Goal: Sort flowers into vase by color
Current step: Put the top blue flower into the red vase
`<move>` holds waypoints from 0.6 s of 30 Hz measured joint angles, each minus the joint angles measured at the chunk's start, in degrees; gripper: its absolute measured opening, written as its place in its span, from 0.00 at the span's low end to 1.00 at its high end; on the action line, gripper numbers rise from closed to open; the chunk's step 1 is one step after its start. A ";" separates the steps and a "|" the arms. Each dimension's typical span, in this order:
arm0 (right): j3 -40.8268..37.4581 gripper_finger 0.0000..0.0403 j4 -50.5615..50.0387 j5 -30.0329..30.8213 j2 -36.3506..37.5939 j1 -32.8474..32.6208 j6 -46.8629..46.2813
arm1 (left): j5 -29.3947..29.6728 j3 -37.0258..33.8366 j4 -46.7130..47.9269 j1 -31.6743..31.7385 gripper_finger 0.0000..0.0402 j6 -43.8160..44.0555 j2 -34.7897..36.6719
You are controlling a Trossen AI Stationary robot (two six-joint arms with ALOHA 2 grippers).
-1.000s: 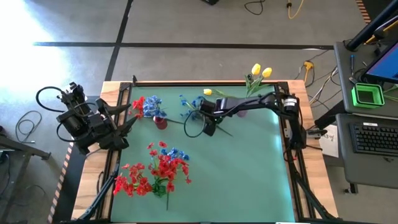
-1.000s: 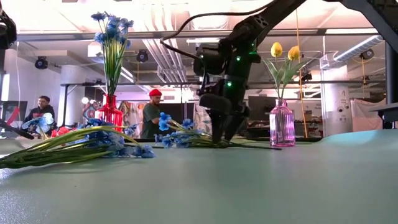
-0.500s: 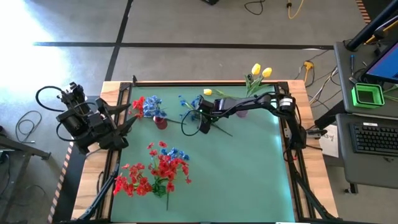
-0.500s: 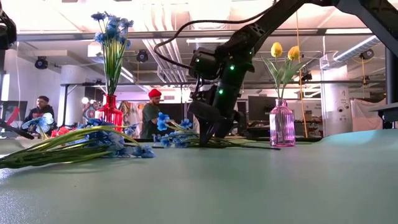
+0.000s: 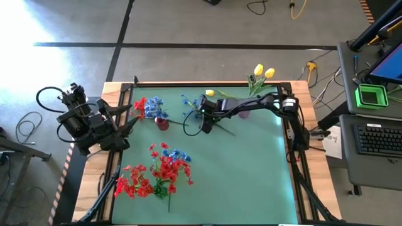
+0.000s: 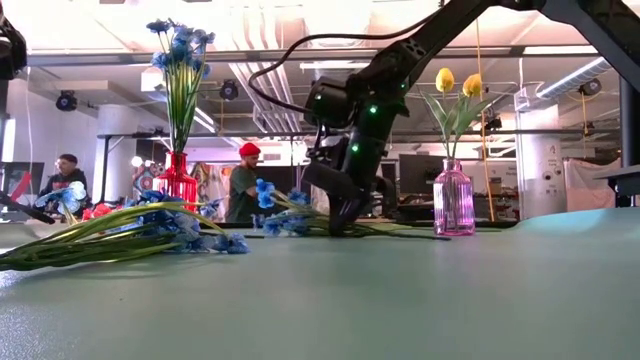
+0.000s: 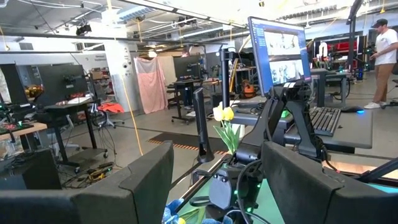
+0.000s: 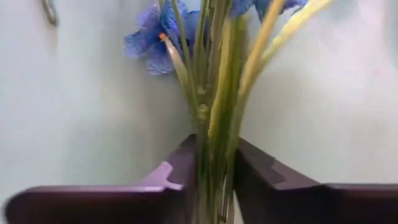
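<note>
A bunch of blue flowers (image 5: pixel 191 103) on green stems lies on the green table at the far middle, with a yellow bud (image 5: pixel 210 93) beside it. My right gripper (image 5: pixel 203 123) is shut on its stems and slants down onto the table (image 6: pixel 338 226). A red vase (image 6: pixel 178 180) holds blue flowers (image 6: pixel 180 45). A pink vase (image 6: pixel 453 203) holds yellow tulips (image 5: pixel 264 71). Red flowers and a few blue ones (image 5: pixel 158 172) lie in a heap near the left front. My left gripper (image 7: pixel 217 186) waits open at the table's left edge (image 5: pixel 129 118). My right gripper pinches several green and yellowish stems (image 8: pixel 214 146) together between its two fingers (image 8: pixel 177 177), some way below the blue heads (image 8: pixel 152 37). It comes slanting down from the table's right side. The bunch lies on the table (image 6: pixel 290 225).
The two vases stand at the far edge on either side of the held bunch. Blue flowers with long stems (image 6: pixel 140 228) lie toward the left in the low view. Bare green table (image 5: pixel 251 169) stretches across the right and near part. People stand in the room behind.
My right gripper has shifted a little toward the table's left along the bunch, tipped somewhat more aslant, and shut on the stems. The flowers lie where they were. My left arm has kept still.
</note>
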State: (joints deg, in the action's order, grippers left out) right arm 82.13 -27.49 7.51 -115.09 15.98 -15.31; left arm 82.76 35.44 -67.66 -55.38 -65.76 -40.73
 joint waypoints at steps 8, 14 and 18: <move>0.00 0.04 3.56 -0.30 3.87 1.01 2.85 | 0.00 0.00 0.00 0.01 0.57 0.02 0.02; -0.72 0.05 10.13 -3.05 8.88 1.97 4.53 | 0.00 0.04 -0.01 -0.01 0.57 0.02 0.02; -3.02 0.05 17.93 -8.72 11.95 2.20 4.94 | 0.00 0.04 -0.02 0.01 0.57 0.02 0.13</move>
State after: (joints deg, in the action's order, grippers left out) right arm 79.11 -9.55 -1.22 -103.14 18.17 -10.37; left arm 82.76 35.48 -67.68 -55.37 -65.73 -40.60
